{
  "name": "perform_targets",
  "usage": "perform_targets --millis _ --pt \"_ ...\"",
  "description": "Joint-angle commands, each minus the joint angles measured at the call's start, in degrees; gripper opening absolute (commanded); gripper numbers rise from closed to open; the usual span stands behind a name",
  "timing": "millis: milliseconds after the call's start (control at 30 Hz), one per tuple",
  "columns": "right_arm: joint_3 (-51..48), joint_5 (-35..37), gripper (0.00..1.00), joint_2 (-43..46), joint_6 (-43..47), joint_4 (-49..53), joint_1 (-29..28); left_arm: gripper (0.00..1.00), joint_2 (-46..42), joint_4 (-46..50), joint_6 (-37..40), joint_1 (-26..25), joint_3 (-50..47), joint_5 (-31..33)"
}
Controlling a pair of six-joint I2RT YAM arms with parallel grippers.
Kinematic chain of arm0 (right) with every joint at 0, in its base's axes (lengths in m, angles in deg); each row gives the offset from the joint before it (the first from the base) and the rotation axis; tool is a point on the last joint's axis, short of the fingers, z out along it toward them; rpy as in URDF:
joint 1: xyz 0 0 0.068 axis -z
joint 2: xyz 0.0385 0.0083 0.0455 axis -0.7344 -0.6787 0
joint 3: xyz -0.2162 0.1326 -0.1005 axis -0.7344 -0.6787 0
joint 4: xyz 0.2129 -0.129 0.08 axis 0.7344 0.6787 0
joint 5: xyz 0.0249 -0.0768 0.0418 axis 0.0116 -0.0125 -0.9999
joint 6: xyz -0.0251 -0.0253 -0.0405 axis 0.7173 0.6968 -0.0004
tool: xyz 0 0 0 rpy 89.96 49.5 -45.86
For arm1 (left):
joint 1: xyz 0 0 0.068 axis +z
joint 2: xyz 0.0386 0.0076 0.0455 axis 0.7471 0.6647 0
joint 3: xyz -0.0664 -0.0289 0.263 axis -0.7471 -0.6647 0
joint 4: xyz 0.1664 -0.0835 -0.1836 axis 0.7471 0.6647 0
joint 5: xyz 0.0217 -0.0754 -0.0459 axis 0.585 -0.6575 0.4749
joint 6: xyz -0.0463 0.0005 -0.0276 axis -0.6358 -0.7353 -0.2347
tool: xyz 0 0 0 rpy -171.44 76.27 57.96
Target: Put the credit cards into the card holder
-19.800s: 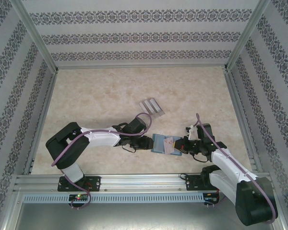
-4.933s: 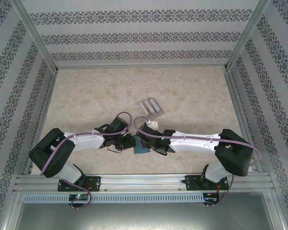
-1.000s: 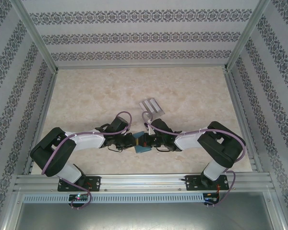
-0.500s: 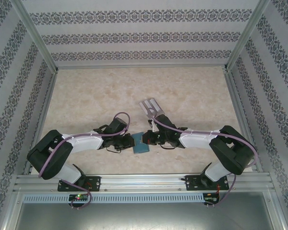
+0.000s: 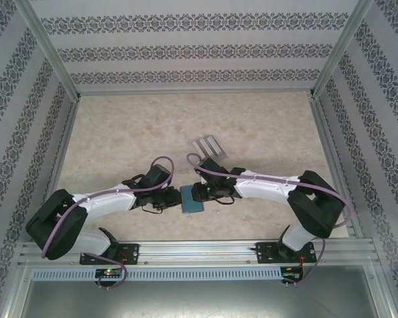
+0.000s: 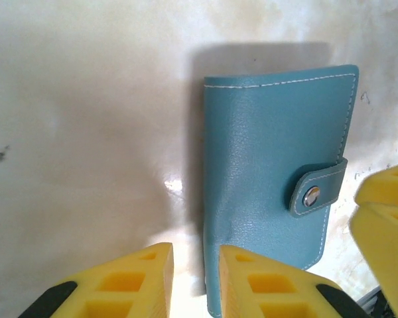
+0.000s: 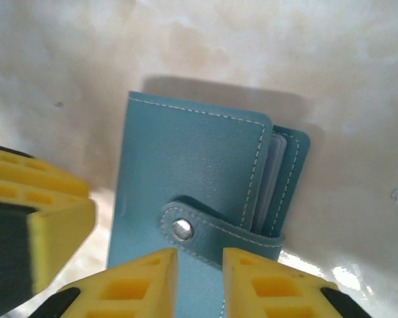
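Observation:
The card holder (image 5: 191, 199) lies flat and folded shut on the table between my two grippers, its snap tab (image 6: 312, 197) fastened. Pale leaves (image 7: 273, 179) show at its open edge; I cannot tell if they are cards. My left gripper (image 5: 175, 197) sits at its spine edge, fingers slightly open with nothing clamped (image 6: 196, 255). My right gripper (image 5: 200, 192) hovers over the tab side, also slightly open (image 7: 200, 258), with the teal cover showing through the gap. A grey slotted rack stands farther back on the table.
The marble-patterned table (image 5: 119, 132) is walled by patterned panels with metal posts. The other gripper's yellow fingers (image 6: 385, 218) (image 7: 33, 218) crowd each wrist view beside the card holder. An aluminium rail (image 5: 199, 250) runs along the near edge.
Both grippers held the card holder shut between them a second ago; their jaws have since parted and let go. The card holder now lies flat, and both arms have shifted slightly left.

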Motion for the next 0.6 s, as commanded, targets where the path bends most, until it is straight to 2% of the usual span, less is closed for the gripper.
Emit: perform_targets --millis 0,67,233,333,567 --pt "4.3 6.5 0.26 -3.5 1.9 8.1 -1.4 0.26 -0.5 3.3 1.2 1.0 0.0 1.1" --pt "6.1 9.8 0.28 -5.5 2.1 11.1 -1.9 0.26 0.4 3.3 1.3 1.4 0.1 0.7" --pt "8.1 11.7 0.35 -9.1 2.5 13.9 -2.0 0.29 1.5 2.3 1.4 1.6 -0.3 0.8" --pt "9.1 11.9 0.36 -10.1 2.4 15.5 -2.1 0.30 1.9 2.7 1.7 1.9 0.4 0.4" --pt "11.1 12.7 0.36 -5.9 2.8 17.6 -2.1 0.30 1.2 4.5 2.0 3.3 0.9 0.5"
